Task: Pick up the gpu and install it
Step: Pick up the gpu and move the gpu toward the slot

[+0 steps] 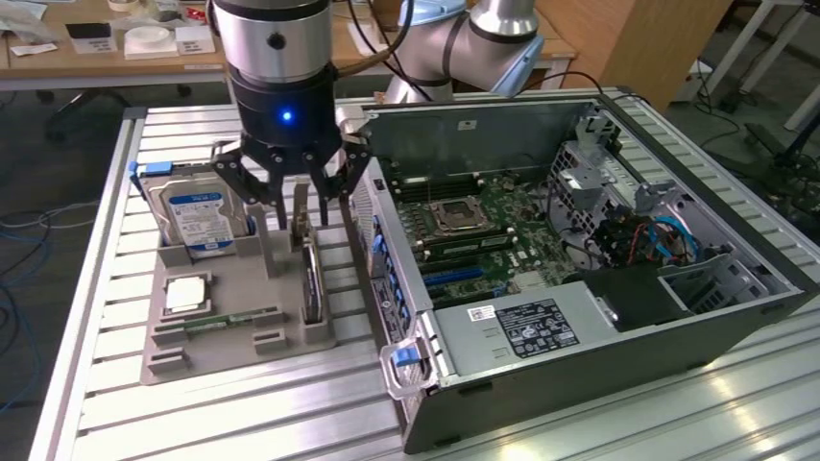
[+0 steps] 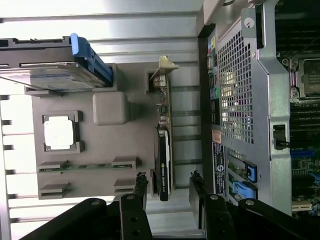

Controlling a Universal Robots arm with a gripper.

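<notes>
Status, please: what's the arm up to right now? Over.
Gripper open, lined up over the gpu. Gpu on edge in the grey holder, not gripped. Nothing between them.

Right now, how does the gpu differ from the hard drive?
The gpu is a thin dark card with a pale bracket; the hard drive is a thicker silver block with a blue label. The gpu stands nearest the computer case; the hard drive stands across the holder. Both stand on edge.

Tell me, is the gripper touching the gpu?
Apart. The wrist view shows the gripper open, with its fingers on either side of the gpu and a clear gap on each side.
</notes>
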